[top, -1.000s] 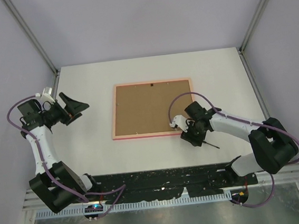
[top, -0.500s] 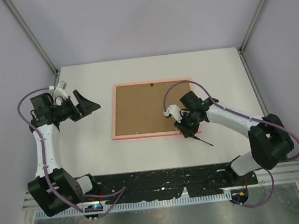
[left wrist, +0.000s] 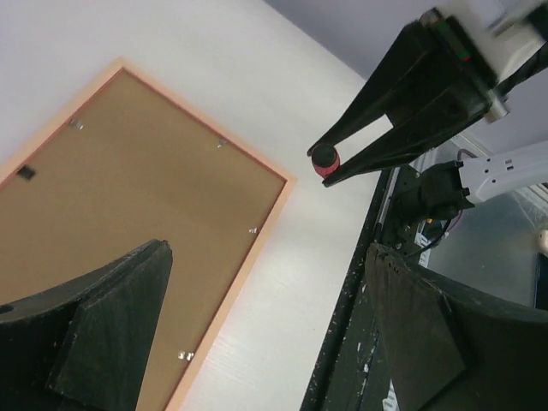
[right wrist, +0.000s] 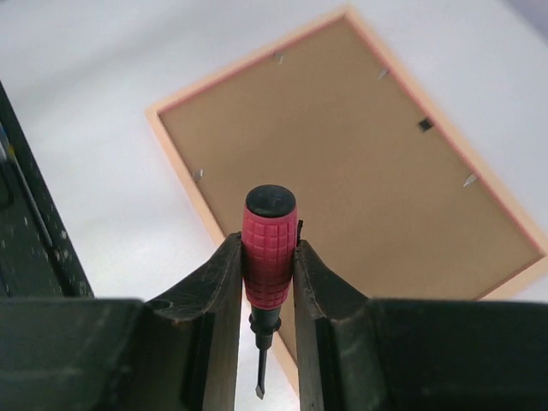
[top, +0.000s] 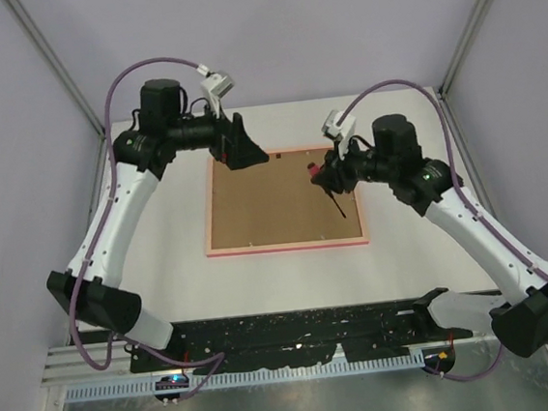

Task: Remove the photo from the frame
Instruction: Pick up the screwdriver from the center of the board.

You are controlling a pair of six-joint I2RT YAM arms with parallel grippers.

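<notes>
1. The thin pink rectangular picture frame (top: pixel 259 250) lies flat in the middle of the white desk (top: pixel 160 226), back side up, and the brown backing board (top: pixel 274 201) fills it edge to edge.
2. The photo is out of sight, as only that brown back shows.
3. Small metal clips (right wrist: pixel 469 180) are dotted round the inside of the rim, and there's a little black hanger (right wrist: pixel 425 124) near the far edge.
4. The right hand (top: pixel 321 174) hangs over the right part of the board, its fingers clamped on the red-handled screwdriver (right wrist: pixel 269 244).
5. The grip sits round the ribbed handle. The black cap points up and the thin dark shaft points down and towards the near-right corner of the frame.
6. The tip hangs well clear of the board.
7. The left hand (top: pixel 249 150) is over the far-left corner of the frame with its jaws spread wide and nothing between them.
8. The two hands are well apart, one at each end of the frame's far edge.
</notes>
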